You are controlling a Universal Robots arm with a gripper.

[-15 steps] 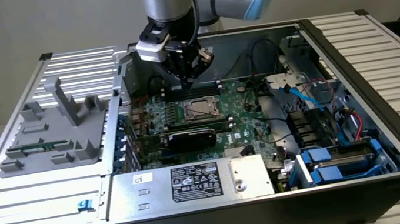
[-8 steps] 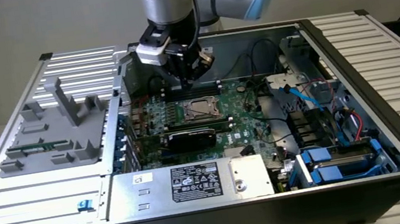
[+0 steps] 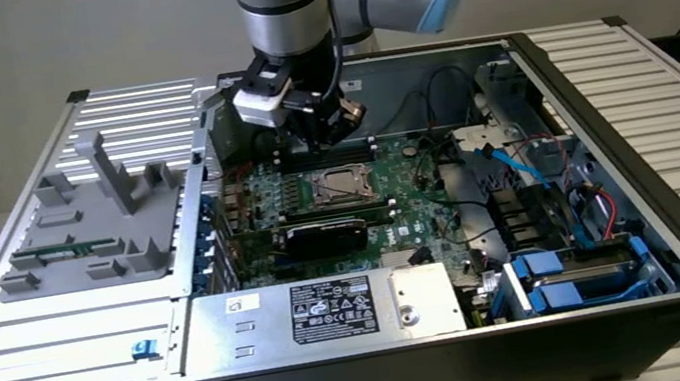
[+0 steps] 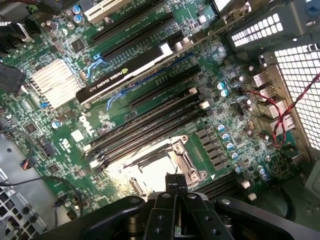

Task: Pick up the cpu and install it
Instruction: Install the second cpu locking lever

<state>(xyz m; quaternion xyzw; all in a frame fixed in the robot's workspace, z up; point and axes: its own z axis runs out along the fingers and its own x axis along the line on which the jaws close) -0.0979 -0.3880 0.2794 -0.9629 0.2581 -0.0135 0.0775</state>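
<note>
On the exterior view's left you have the grey fixture tray [image 3: 84, 234] on the ribbed table [image 3: 51, 335], close beside the open computer case [image 3: 670, 232]. Your gripper [image 3: 329, 136] hangs inside the case, fingertips [image 4: 176, 181] clenched together, nothing visibly between them. Just below it, the cpu [image 3: 339, 185] appears seated in the socket [image 4: 160, 170] on the motherboard [image 4: 220, 120]; glare blurs the chip's edges. Graphics card [image 4: 130, 67] lies nearer.
</note>
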